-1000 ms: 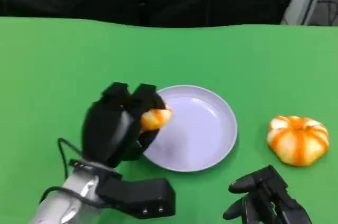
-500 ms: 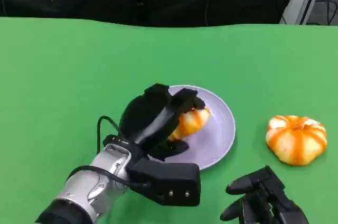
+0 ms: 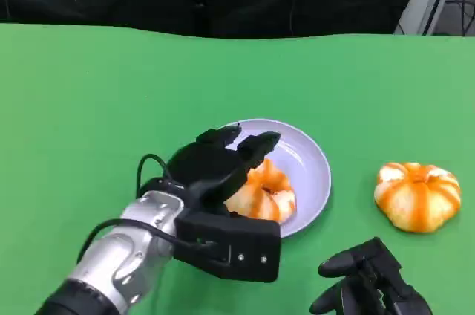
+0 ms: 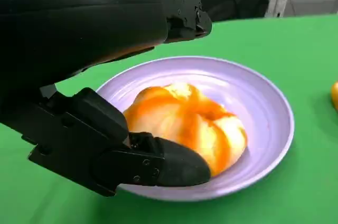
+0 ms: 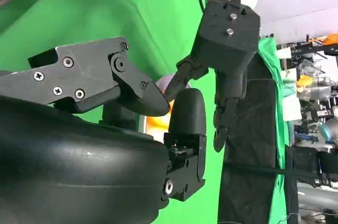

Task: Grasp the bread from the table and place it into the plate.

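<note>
Black fingers (image 3: 249, 153) of the left hand (image 3: 211, 174) curve loosely over the bread (image 3: 261, 192), which lies on the near-left part of the lilac plate (image 3: 308, 159) at the centre of the head view. From the left wrist, one fingertip (image 4: 177, 163) sits just beside the loaf's lower edge while the others hang above it with a gap showing; the hand no longer grips the bread. The right hand (image 3: 367, 281) hovers at the lower right of the frame above the green table (image 3: 89, 92), fingers spread and holding nothing. A second orange-striped bun (image 3: 417, 196) sits at right, well apart from the plate.
</note>
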`<state>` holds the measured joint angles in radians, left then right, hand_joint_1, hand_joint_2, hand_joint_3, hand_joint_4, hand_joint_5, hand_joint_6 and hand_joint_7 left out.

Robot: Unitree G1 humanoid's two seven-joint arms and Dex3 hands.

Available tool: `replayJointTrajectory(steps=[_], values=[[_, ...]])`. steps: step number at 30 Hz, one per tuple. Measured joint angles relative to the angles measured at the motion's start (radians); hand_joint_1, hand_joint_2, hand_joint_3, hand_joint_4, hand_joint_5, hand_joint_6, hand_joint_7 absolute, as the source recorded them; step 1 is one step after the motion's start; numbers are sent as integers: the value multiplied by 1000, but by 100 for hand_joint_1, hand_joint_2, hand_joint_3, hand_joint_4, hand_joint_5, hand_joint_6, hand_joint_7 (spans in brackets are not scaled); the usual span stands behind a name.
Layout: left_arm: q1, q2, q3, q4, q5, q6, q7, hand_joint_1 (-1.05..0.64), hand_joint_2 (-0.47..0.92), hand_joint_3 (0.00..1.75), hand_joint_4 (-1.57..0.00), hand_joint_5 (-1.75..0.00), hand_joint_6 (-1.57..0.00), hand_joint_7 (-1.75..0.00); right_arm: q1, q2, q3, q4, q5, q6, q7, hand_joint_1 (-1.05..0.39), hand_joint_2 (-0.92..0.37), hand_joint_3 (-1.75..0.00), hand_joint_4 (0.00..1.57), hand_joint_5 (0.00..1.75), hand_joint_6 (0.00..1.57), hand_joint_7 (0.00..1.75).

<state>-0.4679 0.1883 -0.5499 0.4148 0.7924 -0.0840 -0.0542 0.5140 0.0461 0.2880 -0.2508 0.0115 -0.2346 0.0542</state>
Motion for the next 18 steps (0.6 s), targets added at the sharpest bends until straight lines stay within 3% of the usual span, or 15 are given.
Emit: replayJointTrajectory(steps=[6, 8, 12, 14, 18], values=[[61, 45, 44, -87, -92, -38, -51, -92, 92, 55, -4, -2, -7, -4, 1, 1, 2, -1, 0, -2, 0, -27, -92, -97, 20, 175, 10, 175], [90, 65, 76, -120, -138, -70, -56, -72, 92, 47, -20, -14, -21, -10, -1, 1, 2, -1, 0, -2, -1, -27, -92, -97, 21, 175, 10, 175], [221, 91, 184, -179, -292, -250, 4, -60, 92, 42, -31, -24, -30, -13, 3, 1, 2, -2, -3, -4, -3, -27, -92, -97, 21, 175, 9, 175], [267, 93, 218, -180, -334, -304, 21, -45, 92, 37, -39, -62, -48, -13, 3, 0, 3, -2, -4, -4, -2, -26, -92, -98, 19, 175, 8, 175], [381, 84, 305, -178, -450, -499, 89, -35, 92, 33, -49, -83, -64, -16, 10, 1, 3, -7, -6, -5, -3, -26, -92, -99, 19, 175, 7, 175]])
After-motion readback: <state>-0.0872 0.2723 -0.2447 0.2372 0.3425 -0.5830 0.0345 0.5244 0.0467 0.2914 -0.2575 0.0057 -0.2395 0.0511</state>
